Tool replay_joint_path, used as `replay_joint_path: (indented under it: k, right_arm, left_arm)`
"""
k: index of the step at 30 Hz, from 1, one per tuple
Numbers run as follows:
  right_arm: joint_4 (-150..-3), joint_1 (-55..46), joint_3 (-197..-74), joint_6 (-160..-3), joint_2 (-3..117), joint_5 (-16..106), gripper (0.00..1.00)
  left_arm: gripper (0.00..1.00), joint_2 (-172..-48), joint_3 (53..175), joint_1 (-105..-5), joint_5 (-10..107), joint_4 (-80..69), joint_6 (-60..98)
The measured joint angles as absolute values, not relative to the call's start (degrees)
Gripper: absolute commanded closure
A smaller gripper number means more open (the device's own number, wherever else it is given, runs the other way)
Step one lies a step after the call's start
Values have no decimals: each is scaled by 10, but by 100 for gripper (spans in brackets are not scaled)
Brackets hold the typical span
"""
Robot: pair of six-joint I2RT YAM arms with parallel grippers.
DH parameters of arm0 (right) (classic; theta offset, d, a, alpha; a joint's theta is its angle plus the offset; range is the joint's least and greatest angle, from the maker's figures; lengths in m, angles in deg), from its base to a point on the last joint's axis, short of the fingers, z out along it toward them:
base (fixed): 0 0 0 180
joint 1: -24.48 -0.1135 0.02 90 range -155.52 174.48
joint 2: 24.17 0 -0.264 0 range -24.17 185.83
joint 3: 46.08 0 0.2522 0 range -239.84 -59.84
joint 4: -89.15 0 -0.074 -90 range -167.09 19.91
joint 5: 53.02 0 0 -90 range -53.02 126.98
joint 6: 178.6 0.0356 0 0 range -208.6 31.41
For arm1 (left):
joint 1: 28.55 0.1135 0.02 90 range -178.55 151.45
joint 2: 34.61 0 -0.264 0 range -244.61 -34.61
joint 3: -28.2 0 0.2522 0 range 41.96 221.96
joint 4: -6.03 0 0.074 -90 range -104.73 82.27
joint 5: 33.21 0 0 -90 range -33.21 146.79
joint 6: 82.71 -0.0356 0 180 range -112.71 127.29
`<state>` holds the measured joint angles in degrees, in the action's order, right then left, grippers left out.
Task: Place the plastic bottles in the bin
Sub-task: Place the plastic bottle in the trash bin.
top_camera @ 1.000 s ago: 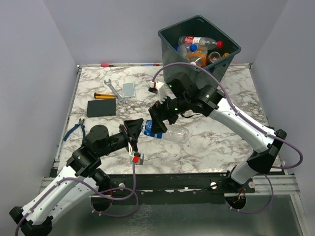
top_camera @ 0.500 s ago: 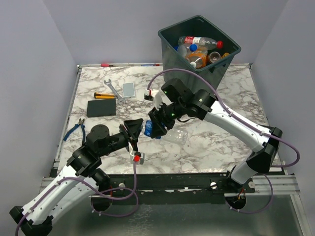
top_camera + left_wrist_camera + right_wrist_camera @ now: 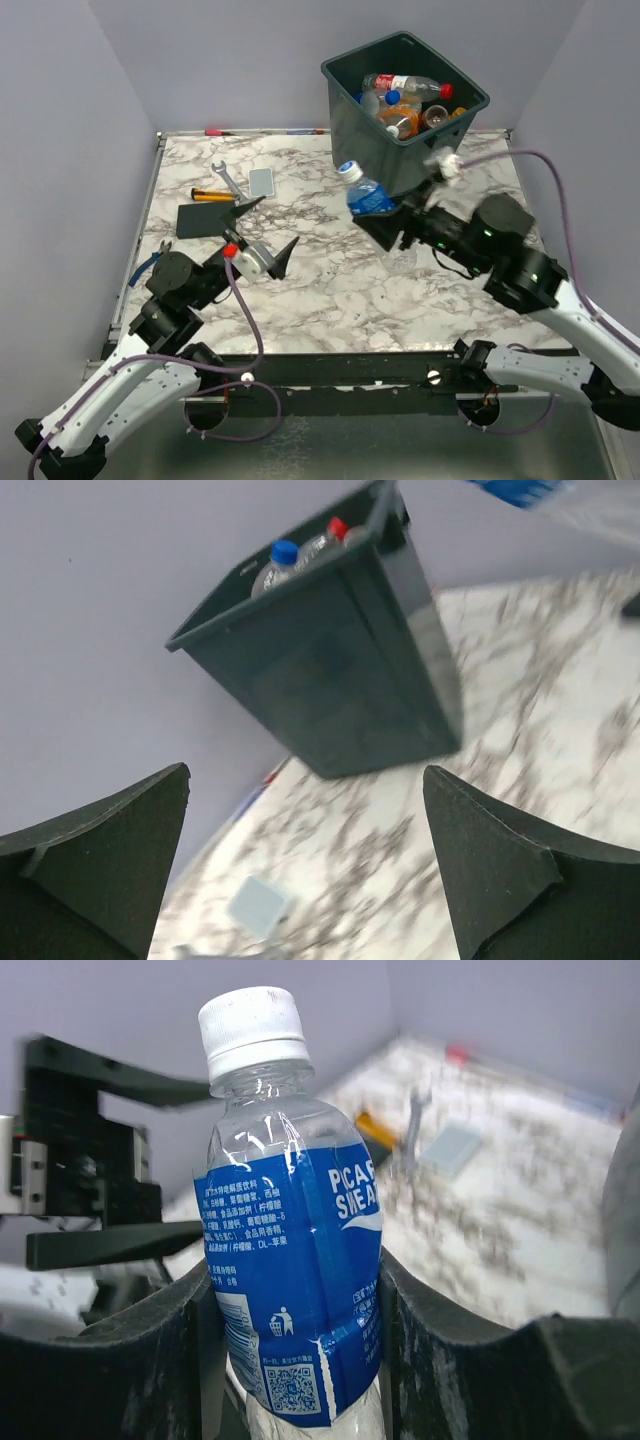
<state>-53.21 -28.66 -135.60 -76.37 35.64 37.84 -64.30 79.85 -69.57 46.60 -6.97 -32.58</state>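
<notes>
- My right gripper (image 3: 300, 1345) is closed partway around a clear bottle (image 3: 290, 1230) with a blue label and white cap, gripping it at the lower part of the label. The cap sticks out past the fingertips.
- The bin (image 3: 350, 130) sits just beyond that gripper, its rim looking higher than the cap. It is already heaped with bottles (image 3: 405, 95).
- My left gripper (image 3: 300, 860) is spread wide with nothing between its fingers. It is well off to the side and faces the bin.
- Risk: if I push forward without rising enough, the protruding cap could hit the bin's near wall and lever the bottle out of the grip.
- Risk: the thin plastic may buckle under the fingers and slip.
- Risk: if I let go too near the rim, the bottle may roll off the heap onto the table (image 3: 320, 290).
</notes>
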Motion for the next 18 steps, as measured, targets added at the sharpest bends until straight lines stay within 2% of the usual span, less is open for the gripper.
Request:
replay_joint_path:
  k: [4,11,15,18]
  right_arm:
    - [-763,-287,-1221,-744,234,346,65]
    - [-983,-287,-1164,-698,253,346,66]
    - [-1061,-287,-1116,-658,265,347,67]
    - [-1114,-287,-1097,-629,274,347,67]
  left_arm:
    - [1,-691,847,-696,479,5,-67]
    - [1,-808,806,-696,377,300,375]
    - [1,-873,781,-696,350,405,519]
    - [1,-875,777,-696,342,449,559]
